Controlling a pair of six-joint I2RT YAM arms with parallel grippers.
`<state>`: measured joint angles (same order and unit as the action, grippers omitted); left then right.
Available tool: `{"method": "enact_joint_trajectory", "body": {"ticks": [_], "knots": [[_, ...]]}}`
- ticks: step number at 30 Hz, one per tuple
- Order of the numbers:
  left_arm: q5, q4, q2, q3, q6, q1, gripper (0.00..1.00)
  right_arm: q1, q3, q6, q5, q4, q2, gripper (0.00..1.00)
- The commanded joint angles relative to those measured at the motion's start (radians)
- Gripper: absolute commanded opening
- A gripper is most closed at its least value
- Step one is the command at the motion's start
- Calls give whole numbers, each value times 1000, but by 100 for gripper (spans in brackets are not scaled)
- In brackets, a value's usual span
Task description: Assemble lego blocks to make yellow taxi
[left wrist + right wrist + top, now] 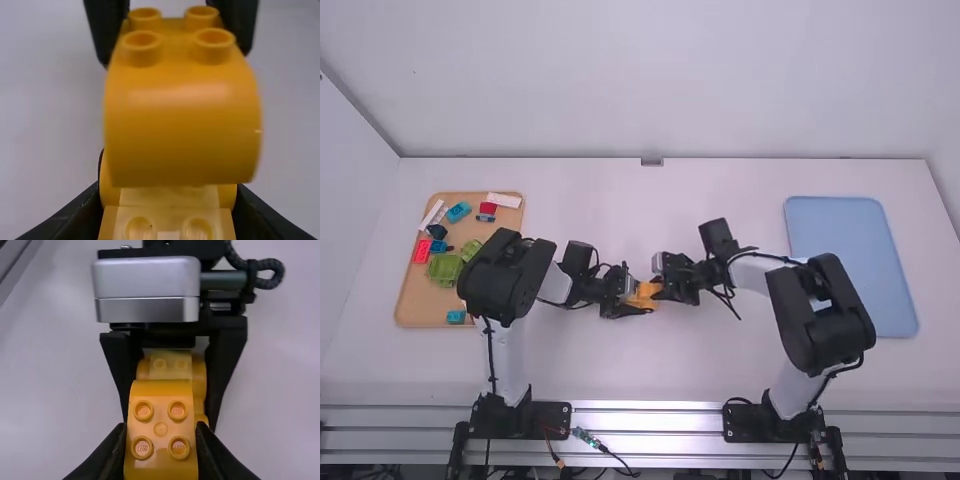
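Observation:
Above the table's middle, my left gripper and right gripper face each other around yellow blocks. In the left wrist view, my left gripper is shut on a yellow block assembly with a paler studded piece. In front of it is a curved yellow block, its studded end between the right gripper's black fingers. The right wrist view has my right gripper shut on that curved block, four studs showing, close against the assembly. I cannot tell whether they are joined.
A tan tray with several green, blue, red and white blocks lies at the left, partly under the left arm. At the right is a blue tray, close beside the right arm's elbow. White table surrounds the grippers.

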<state>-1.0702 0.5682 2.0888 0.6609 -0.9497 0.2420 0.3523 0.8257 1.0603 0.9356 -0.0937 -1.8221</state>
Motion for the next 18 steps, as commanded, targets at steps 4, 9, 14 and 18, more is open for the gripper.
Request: {"method": "enact_joint_trajectory", "body": {"ticks": [4,9,14,18], "knots": [[59,-2,4,2,-5,0,48,21,26,-43,-39,15,28,0],[63,-2,4,2,-5,0,48,68,26,-119,-111,61,28,0],[67,-2,4,2,-5,0,47,68,26,-118,-117,65,27,0],[66,-2,4,2,-5,0,47,68,26,-117,-117,65,27,0]]}}
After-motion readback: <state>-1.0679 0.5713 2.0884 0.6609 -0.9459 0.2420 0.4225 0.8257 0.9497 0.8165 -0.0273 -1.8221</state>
